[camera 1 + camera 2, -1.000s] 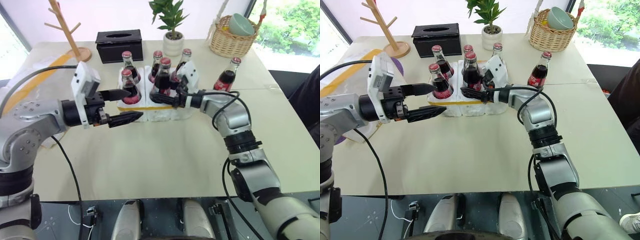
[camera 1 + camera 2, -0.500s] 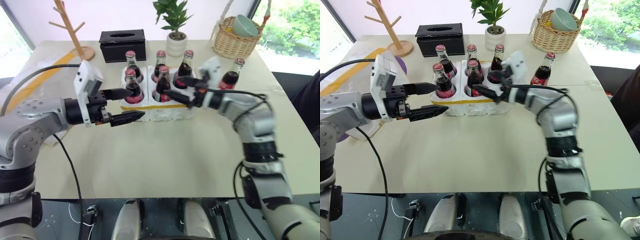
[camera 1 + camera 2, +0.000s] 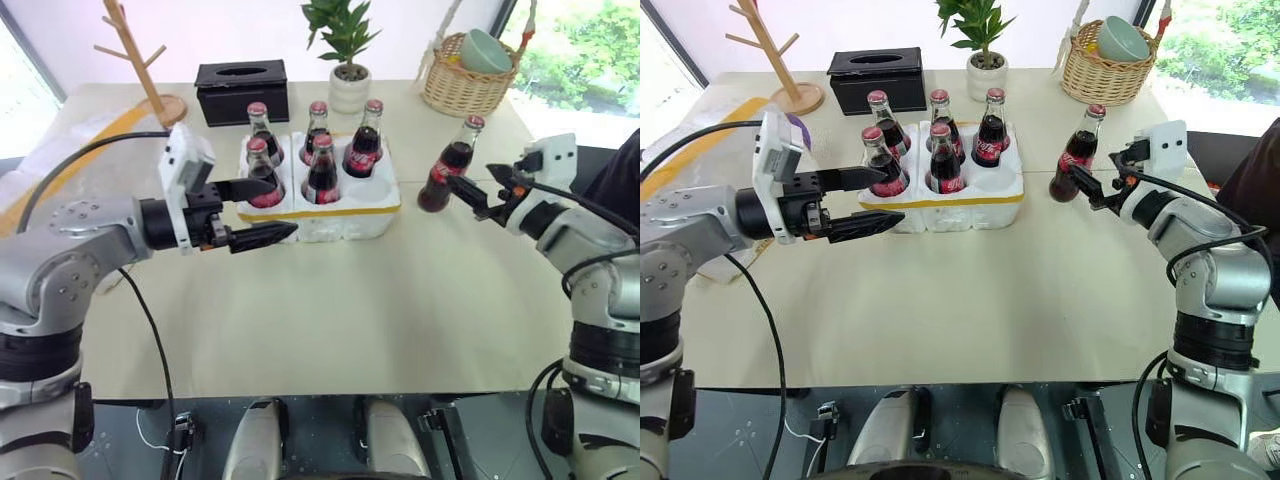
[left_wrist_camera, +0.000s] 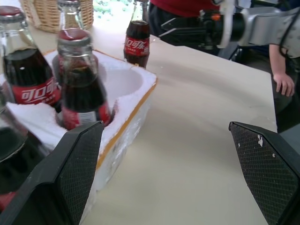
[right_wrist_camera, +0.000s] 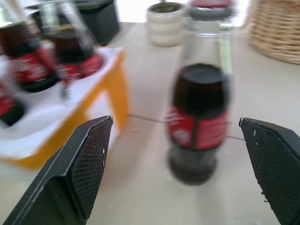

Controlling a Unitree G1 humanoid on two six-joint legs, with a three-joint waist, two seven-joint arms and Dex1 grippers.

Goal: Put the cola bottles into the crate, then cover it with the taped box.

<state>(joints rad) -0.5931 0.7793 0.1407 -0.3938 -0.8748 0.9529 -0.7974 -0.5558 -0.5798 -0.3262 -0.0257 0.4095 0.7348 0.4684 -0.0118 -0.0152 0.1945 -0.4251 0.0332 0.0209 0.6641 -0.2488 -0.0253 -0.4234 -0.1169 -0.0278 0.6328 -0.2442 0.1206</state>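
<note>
five cola bottles [image 3: 322, 172] stood in the crate [image 3: 330, 218], one well [image 3: 371, 189] empty, while the sixth bottle [image 3: 446, 165] stood on the table [image 3: 330, 310] beside my right gripper [image 3: 480, 192], and my left gripper [image 3: 265, 212], like it, was spread wide, holding nothing.

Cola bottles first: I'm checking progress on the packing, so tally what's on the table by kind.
Cola bottles in the crate: 5
Cola bottle on the table: 1
Crate: 1
Tissue box: 1
Potted plant: 1
Wicker basket: 1
Wooden rack: 1
Taped box: 1
Total: 12
</note>
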